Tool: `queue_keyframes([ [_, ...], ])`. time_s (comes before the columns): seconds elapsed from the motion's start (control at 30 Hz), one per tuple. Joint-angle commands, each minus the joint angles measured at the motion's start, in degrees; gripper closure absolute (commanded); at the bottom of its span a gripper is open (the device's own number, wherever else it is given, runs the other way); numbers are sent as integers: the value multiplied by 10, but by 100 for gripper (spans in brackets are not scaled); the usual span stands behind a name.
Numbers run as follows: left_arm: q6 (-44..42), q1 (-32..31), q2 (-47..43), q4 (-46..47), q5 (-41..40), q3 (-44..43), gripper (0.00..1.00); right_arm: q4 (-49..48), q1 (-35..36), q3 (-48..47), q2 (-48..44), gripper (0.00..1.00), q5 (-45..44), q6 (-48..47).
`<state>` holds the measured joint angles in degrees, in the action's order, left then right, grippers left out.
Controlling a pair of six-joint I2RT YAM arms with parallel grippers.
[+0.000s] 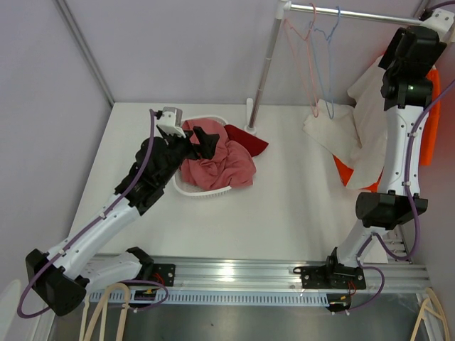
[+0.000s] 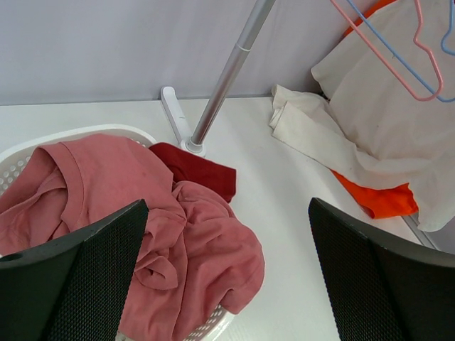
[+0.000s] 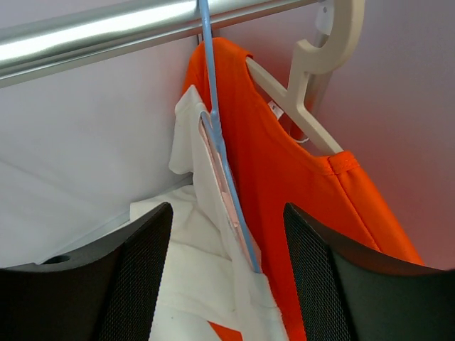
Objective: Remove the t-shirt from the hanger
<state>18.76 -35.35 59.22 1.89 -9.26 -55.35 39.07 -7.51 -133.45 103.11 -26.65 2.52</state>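
A white t-shirt (image 3: 192, 291) hangs on a thin blue hanger (image 3: 222, 153) hooked over the metal rail (image 3: 106, 32). An orange t-shirt (image 3: 298, 199) hangs behind it on a beige hanger (image 3: 313, 106). My right gripper (image 3: 227, 284) is open, raised just under the rail, with the jaws either side of the white shirt's shoulder and not touching it. In the top view the white t-shirt (image 1: 362, 117) drapes down to the table. My left gripper (image 2: 231, 277) is open and empty above a pink shirt (image 2: 192, 241) in a white basket (image 2: 71, 135).
Empty pink (image 1: 302, 57) and blue (image 1: 327, 67) hangers hang on the rail left of the shirts. The rack's pole (image 1: 264, 67) stands on the table behind the basket (image 1: 199, 192). A dark red garment (image 1: 250, 142) spills over the basket's rim. Walls close in at the back and sides.
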Motion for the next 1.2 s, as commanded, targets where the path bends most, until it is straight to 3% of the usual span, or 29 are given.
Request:
queue_keyframes([
  [0.0,-15,-4,-9,22,5,5,1,-25,-5,-22,8,32,-13,-23],
  [0.17,-17,-5,-7,25,5,10,0,-19,-24,-40,37,35,-1,-28],
  [0.33,-21,-5,-9,22,-1,13,0,-21,-47,-40,54,46,56,-1],
  [0.53,-34,-4,-1,28,-6,13,1,-54,-49,-39,67,47,69,-6],
  [0.8,-42,-4,7,31,-12,13,1,-92,-50,-37,81,66,114,0],
  [0.9,-44,-4,10,33,-13,14,1,-109,-50,-32,84,79,121,7],
  [0.97,-45,-4,11,34,-13,13,0,-117,-50,-33,87,100,108,10],
  [1.17,-47,-4,15,36,-12,14,0,-124,-47,-42,96,100,109,6],
])
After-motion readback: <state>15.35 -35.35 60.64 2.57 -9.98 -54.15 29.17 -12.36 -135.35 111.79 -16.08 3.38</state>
